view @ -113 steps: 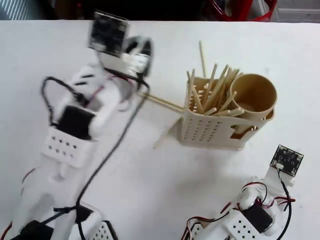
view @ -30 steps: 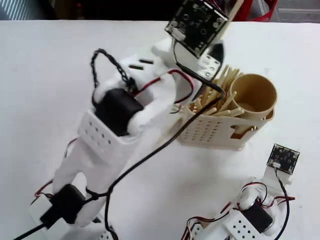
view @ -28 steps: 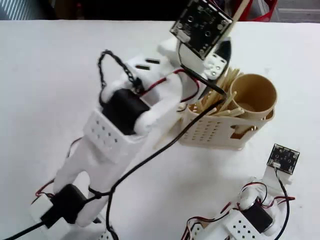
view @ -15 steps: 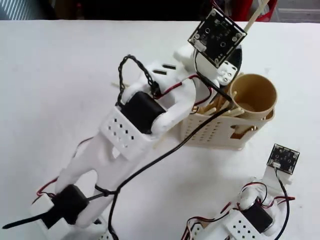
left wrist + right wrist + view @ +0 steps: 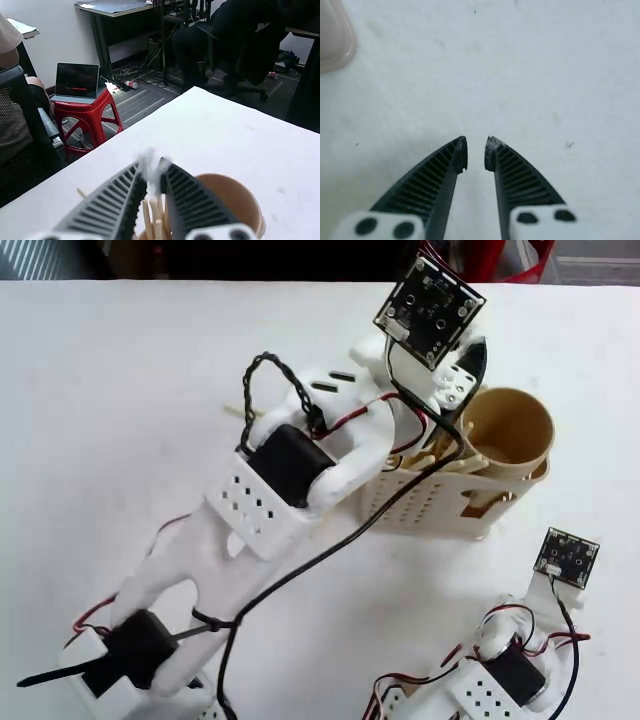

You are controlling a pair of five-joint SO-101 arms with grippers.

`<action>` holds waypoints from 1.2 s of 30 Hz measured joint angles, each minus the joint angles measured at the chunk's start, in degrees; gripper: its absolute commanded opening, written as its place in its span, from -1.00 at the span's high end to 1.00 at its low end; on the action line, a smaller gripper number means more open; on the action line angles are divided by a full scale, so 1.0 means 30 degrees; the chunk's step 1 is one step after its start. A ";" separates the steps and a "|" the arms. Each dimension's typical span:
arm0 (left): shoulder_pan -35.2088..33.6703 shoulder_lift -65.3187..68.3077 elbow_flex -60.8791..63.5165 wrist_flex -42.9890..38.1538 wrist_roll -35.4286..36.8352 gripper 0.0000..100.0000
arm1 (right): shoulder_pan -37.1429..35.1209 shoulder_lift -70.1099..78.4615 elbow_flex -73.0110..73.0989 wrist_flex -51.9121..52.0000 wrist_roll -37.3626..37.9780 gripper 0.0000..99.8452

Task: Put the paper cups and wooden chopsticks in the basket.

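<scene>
White desk (image 5: 120, 360) carries the whole working area. The left arm (image 5: 270, 490) lies diagonally across it and ends above the basket (image 5: 420, 502), which stands right of centre.

1. Left hand (image 5: 154, 167): positioned directly over the basket, pointing outward above its contents. This is the position from which a stick can drop in without snagging the basket's wall. The jaws stand a narrow slot apart, and no stick is seen clamped between them (a pale blur at the tips cannot be identified).
2. Right arm (image 5: 500, 680): folded at the near edge, well apart from the basket, probably to leave clearance for the left arm. The right hand (image 5: 476, 150) points at bare desk, jaws slightly parted and empty.
3. Paper cup (image 5: 510, 425): upright inside the basket at its right end, mouth up.
4. Chopsticks (image 5: 432, 458): bundled in the basket beside the cup, leaning at mixed angles against each other and the cup.
5. Stray stick (image 5: 232, 410): a short tan length shows on the desk beyond the left arm. It is judged to be one chopstick not yet collected.
</scene>
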 measured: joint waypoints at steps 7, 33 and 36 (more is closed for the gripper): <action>-0.3487 -0.2462 0.0000 0.2755 0.0000 0.87 | 0.0000 0.0000 0.0000 0.0000 0.0000 0.85; -1.1634 1.1194 0.4513 -0.7560 0.0117 0.86 | -0.0088 0.0000 0.0000 0.0000 0.0000 0.86; -1.1663 1.3304 0.3985 -0.7531 0.0117 0.86 | -0.0645 0.0000 0.0000 0.0000 0.0029 0.86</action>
